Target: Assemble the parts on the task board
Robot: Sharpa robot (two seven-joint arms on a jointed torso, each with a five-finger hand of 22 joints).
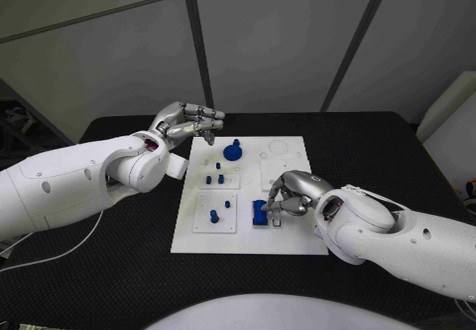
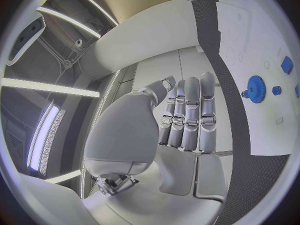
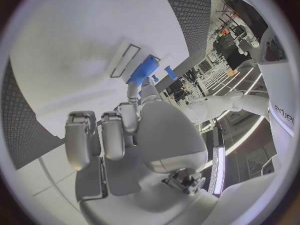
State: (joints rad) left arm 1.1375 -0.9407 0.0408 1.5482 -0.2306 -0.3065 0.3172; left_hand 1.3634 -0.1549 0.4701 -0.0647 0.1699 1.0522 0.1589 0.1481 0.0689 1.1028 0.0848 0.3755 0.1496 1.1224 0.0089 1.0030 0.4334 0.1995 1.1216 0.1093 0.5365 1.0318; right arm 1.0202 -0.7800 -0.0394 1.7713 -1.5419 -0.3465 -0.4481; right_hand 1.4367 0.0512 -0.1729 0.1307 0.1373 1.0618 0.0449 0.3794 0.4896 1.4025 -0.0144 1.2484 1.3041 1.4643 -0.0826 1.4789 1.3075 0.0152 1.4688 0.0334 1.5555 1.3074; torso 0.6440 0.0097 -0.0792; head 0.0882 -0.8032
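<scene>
Right robot hand [image 1: 287, 196]: fingers curled down over the task board's [image 1: 199, 237] near-right part, fingertips above an upright blue block [image 1: 260, 212]; the block is not gripped, though the fingers partly hide it. Left robot hand [image 1: 188, 122]: raised above the board's far-left corner, fingers extended side by side, holding nothing. Board lies mid-surface [image 1: 119, 275]. Blue parts visible: one gear [image 1: 233, 152], about five small pegs [image 1: 214, 216], one block.

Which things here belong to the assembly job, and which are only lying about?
Job: task board; blue gear; blue block under the right hand; small blue pegs; left hand, holding nothing.
Lying about: white cable on the black table.
</scene>
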